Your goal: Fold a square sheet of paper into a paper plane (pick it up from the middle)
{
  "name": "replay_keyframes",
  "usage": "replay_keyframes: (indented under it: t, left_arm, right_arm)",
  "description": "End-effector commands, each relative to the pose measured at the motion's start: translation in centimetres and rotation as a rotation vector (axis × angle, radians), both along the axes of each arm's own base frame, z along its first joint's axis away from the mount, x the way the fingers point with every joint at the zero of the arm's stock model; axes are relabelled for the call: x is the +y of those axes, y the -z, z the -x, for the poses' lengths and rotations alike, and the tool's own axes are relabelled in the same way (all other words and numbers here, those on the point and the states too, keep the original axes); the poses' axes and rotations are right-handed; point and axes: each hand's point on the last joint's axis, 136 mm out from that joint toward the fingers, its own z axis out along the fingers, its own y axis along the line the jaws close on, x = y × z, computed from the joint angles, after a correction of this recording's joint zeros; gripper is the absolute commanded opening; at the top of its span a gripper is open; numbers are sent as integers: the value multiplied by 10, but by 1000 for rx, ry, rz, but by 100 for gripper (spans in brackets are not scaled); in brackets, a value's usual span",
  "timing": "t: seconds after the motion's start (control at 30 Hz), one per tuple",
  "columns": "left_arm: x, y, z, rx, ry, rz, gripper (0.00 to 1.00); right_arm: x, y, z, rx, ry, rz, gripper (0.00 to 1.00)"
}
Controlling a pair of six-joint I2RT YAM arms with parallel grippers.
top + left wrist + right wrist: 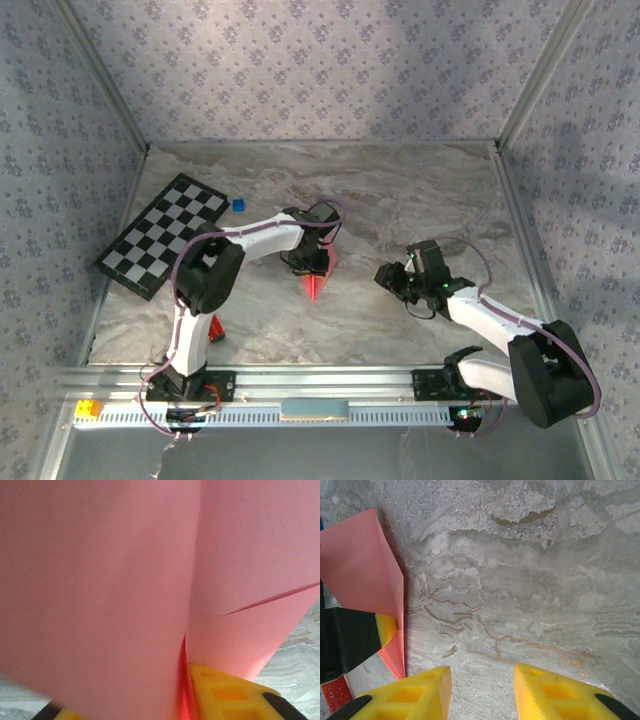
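The square sheet of paper is folded into a narrow pink paper plane (318, 280) that stands on edge at mid-table, its sharp tip toward the near side. My left gripper (308, 262) is down over it. In the left wrist view the pink folds (100, 580) sit close to the lens. The centre crease runs down beside the right yellow finger (225, 690), and a flap hides most of the other finger. The jaws stand apart around the crease. My right gripper (390, 277) hovers open to the right with bare marble between its fingers (482, 675). The plane (360, 565) lies at its left.
A checkerboard (160, 235) lies at the back left with a small blue cube (238, 205) beside it. A red glittery bar (216, 328) rests near the left arm's base and shows again (337, 692) in the right wrist view. Patterned walls enclose the marble table (420, 200).
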Motion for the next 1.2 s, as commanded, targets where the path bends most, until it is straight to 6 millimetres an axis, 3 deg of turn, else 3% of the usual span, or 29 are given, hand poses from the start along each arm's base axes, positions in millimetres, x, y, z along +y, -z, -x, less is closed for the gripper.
replay_keyframes:
  t: [0.0,0.33,0.6,0.9,1.17]
  left_arm:
    - [22,48,13,71,-18,-140,31]
    - [23,49,6,59,-59,-175,35]
    - [18,37,-1,28,-91,-169,38]
    - [10,-1,-11,-49,-108,-126,39]
    - [8,-30,-15,-101,-138,-78,42]
  right_arm:
    - [0,-1,1,-13,-15,-7,39]
    - [-1,-2,1,-15,-16,-14,39]
    - [-4,-7,-2,-36,-10,-15,39]
    - [-12,-23,-3,-71,-15,8,40]
    - [-33,-38,-7,-113,10,60,45]
